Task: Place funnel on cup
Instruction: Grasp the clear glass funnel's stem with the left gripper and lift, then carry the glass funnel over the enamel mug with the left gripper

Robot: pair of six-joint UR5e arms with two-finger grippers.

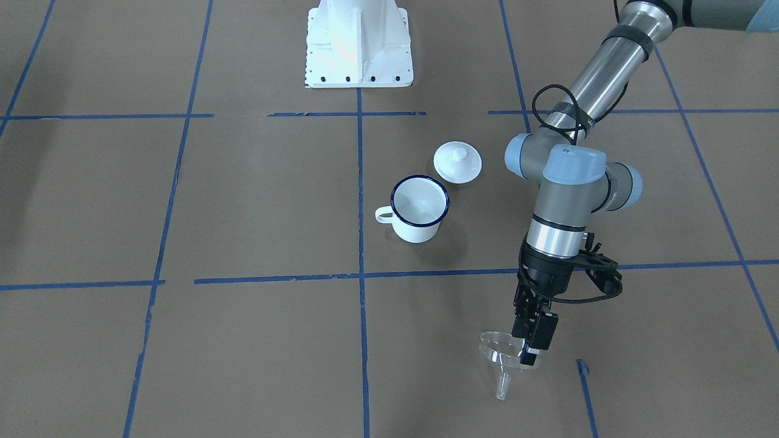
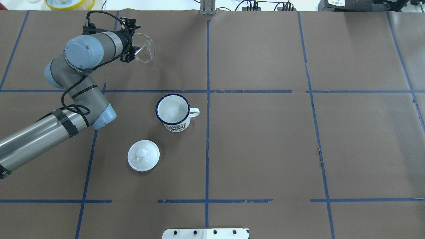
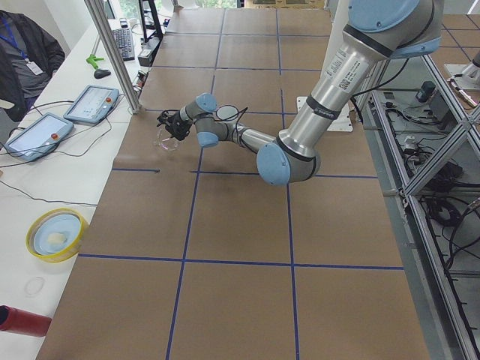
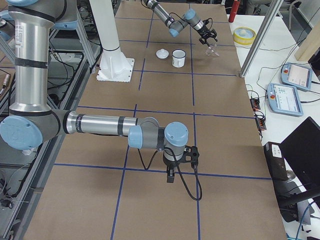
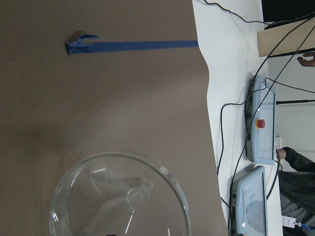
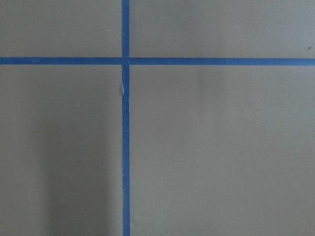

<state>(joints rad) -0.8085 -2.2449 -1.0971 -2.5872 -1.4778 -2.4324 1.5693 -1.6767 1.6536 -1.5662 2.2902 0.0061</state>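
Observation:
The clear funnel (image 1: 499, 359) is near the table's far-left corner, cone up and spout down. My left gripper (image 1: 528, 351) is closing on its rim. The pair also shows in the overhead view, funnel (image 2: 145, 49) and gripper (image 2: 132, 53), and the funnel's cone fills the bottom of the left wrist view (image 5: 118, 196). The white mug with a dark blue rim (image 2: 173, 112) stands upright and open near the table's middle, handle to the right, well apart from the funnel; it also shows in the front view (image 1: 419, 210). My right gripper (image 4: 172, 175) hangs low over bare table; it is open.
A round white knobbed lid (image 2: 143, 155) lies beside the mug on the robot's side. A yellow bowl (image 2: 69, 3) and control tablets (image 3: 94, 103) sit on the white bench beyond the table's far edge. The robot's white base (image 1: 359, 48) is at the near edge.

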